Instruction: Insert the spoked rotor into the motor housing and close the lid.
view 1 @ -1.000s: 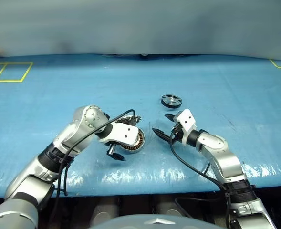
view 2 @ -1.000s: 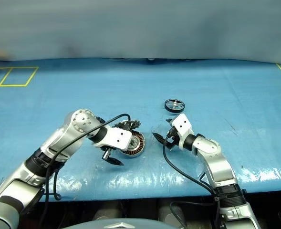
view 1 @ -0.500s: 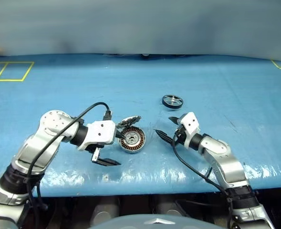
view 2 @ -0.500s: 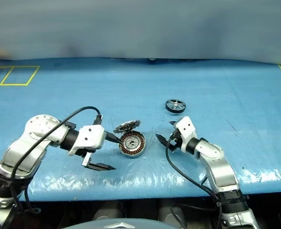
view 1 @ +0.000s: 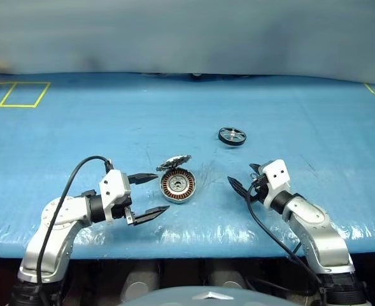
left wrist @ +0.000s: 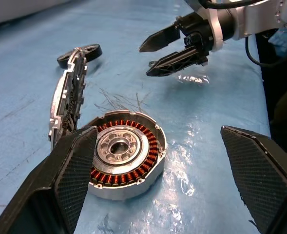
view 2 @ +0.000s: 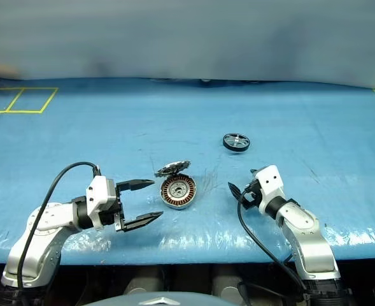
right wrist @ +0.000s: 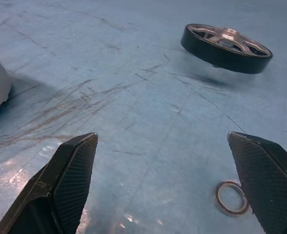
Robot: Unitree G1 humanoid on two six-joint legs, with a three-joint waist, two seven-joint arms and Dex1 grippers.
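The motor housing (view 1: 177, 185) lies flat on the blue sheet, its copper windings and silver hub showing. Its lid (view 1: 174, 162) stands tilted up at the housing's far edge, jagged inner face toward the housing (left wrist: 124, 156). The spoked rotor (view 1: 232, 136) rests on the sheet farther back and to the right, apart from both grippers. My left gripper (view 1: 163, 191) is open just left of the housing and points at it, holding nothing. To the housing's right, my right gripper (view 1: 239, 173) is also open and empty, its tips a short way from the rim.
A blue plastic sheet (view 1: 289, 115) covers the table, and its front edge runs just below both arms. Yellow tape squares (view 1: 15, 94) mark the far left corner. A small metal ring (right wrist: 229, 198) lies on the sheet near my right gripper.
My left gripper has drawn back from over the housing to its left and rolled level. My right gripper has slid to the right, away from the housing. Housing, lid and rotor have stayed put.
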